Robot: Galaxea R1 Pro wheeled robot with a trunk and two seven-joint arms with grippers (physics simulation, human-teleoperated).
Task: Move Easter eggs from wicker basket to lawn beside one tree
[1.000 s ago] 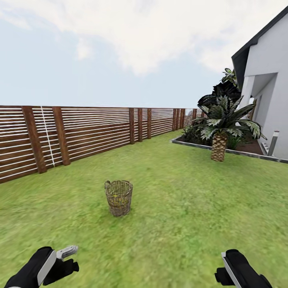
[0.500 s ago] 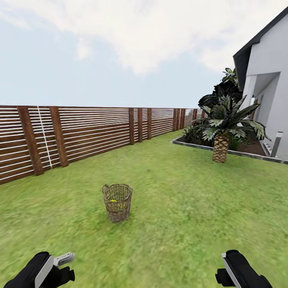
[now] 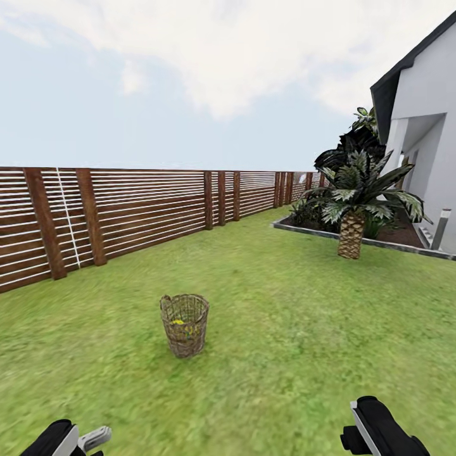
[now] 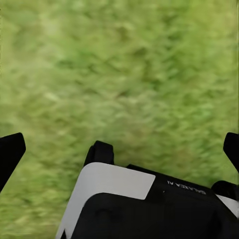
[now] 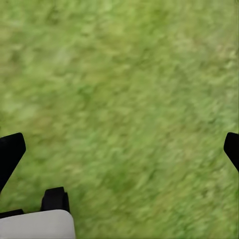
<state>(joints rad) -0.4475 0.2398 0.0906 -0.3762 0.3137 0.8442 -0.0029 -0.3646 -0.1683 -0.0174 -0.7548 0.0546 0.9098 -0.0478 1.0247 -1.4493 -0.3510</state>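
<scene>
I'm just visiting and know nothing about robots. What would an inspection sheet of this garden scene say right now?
Surface: lawn, mottled green grass, fairly even.
Job's things: wicker basket upright on the grass ahead; something yellow shows inside, egg count cannot be told. Thick-trunked palm tree ahead on the right.
Clutter: nothing seen.
Grippers: left gripper and right gripper both open over bare grass, holding nothing, short of the basket.
Cables: nothing seen.
Surroundings: wooden slat fence along the left, palm tree in a bordered bed, white house at right.
</scene>
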